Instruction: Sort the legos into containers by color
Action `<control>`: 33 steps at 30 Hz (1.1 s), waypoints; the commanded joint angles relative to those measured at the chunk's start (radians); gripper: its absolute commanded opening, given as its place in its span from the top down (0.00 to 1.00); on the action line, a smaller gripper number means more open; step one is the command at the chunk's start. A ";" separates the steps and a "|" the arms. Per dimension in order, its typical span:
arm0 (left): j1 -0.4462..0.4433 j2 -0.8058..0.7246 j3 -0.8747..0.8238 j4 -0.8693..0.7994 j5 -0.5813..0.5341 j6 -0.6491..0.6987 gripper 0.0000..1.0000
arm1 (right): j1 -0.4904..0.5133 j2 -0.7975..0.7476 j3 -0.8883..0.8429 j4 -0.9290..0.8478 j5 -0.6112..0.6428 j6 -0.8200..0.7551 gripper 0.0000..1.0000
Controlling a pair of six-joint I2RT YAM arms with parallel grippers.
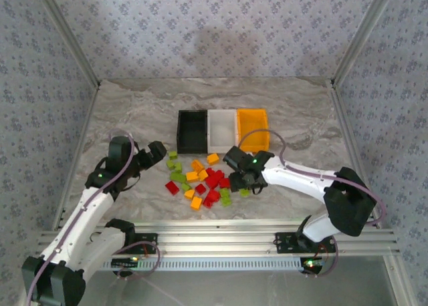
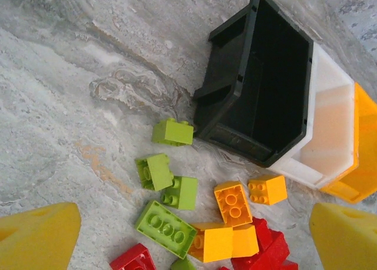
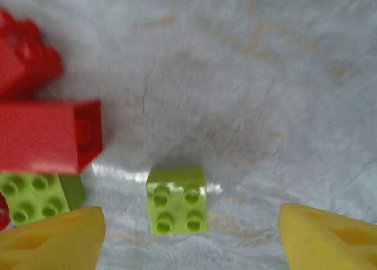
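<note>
Three containers are standing joined in a row on the table (image 1: 134, 112): one black (image 1: 179, 133), one white (image 1: 222, 131) and one orange (image 1: 253, 127). All three are looking empty from above. The legos (image 1: 200, 179) are lying loose in a pile (roughly two dozen; I cannot count them exactly in the top view), and none is lying in a bin.

The right gripper (image 1: 242, 182) is hovering low over the table with its fingers (image 3: 53, 237) spread apart and holding nothing. One light green brick (image 3: 177, 200), with four studs up, is lying flat between them, touching neither finger. In the right wrist view I am counting one more green brick (image 3: 32, 196) and two red bricks (image 3: 50, 134) to one side of it (the red ones are partly cut off). The row of containers is standing beyond this gripper, well apart from it.

The left gripper (image 1: 159, 152) is hanging fully released, with nothing between its fingers. Just ahead of it, in the left wrist view, four whole green bricks (image 2: 154, 171) and four yellow-orange bricks (image 2: 231, 202) are lying, with some red ones (image 2: 265, 246) at the bottom edge. The black container is standing farther ahead, near one green brick.
</note>
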 commanded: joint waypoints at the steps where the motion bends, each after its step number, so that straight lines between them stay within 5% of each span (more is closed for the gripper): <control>1: -0.008 -0.006 -0.008 -0.001 0.021 -0.008 0.01 | 0.017 0.031 -0.025 0.008 -0.066 -0.004 0.24; 12: -0.008 -0.005 -0.019 -0.015 0.015 -0.006 0.01 | 0.024 0.105 -0.069 0.066 -0.095 -0.017 0.39; 16: -0.008 0.001 -0.020 -0.014 0.015 -0.009 0.01 | 0.021 0.113 -0.074 0.086 -0.100 -0.023 0.52; 24: -0.008 0.016 -0.019 -0.001 0.026 -0.022 0.01 | -0.019 0.015 -0.059 0.051 -0.051 -0.024 0.67; 33: -0.026 0.012 -0.021 -0.002 0.029 -0.032 0.01 | -0.246 -0.077 0.127 0.022 -0.016 -0.138 0.68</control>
